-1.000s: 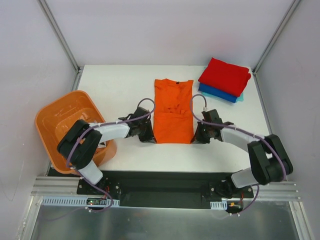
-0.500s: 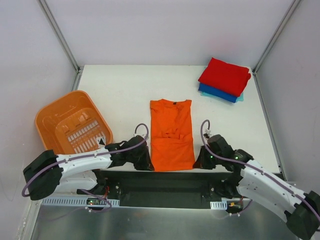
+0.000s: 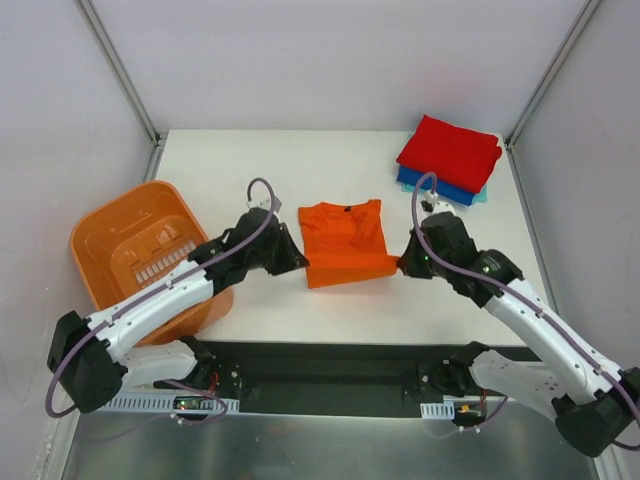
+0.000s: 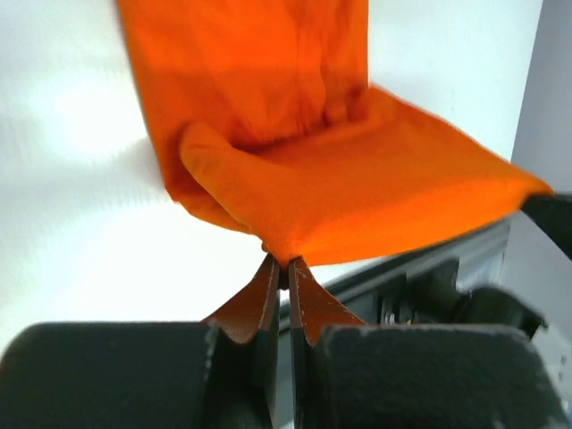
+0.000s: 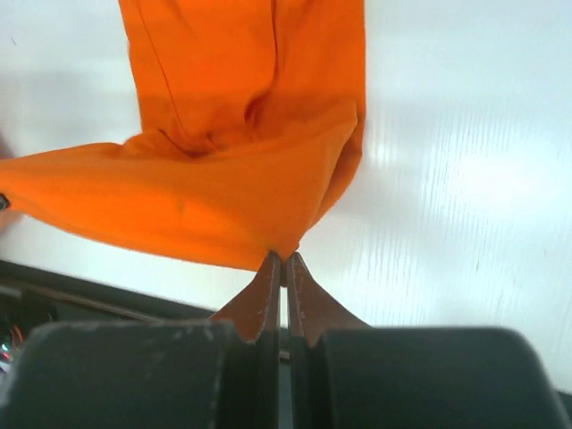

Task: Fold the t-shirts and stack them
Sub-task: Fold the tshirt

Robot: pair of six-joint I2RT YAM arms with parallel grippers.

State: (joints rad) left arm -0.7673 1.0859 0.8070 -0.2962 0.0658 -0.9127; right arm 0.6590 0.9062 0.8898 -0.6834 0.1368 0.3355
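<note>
readable text: none that I can make out in any of my views
orange fabric t-shirt (image 3: 343, 243): plain cloth, no print or tag I can read
folded red and blue t-shirt stack (image 3: 449, 158): no lettering legible to me
orange plastic basket (image 3: 100, 250): nothing legible to me

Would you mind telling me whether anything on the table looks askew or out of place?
Only the red shirt sits skewed on the stack, blue shirt peeking out beneath. The orange shirt is just mid-fold, held by left pincer and right pincer.
</note>
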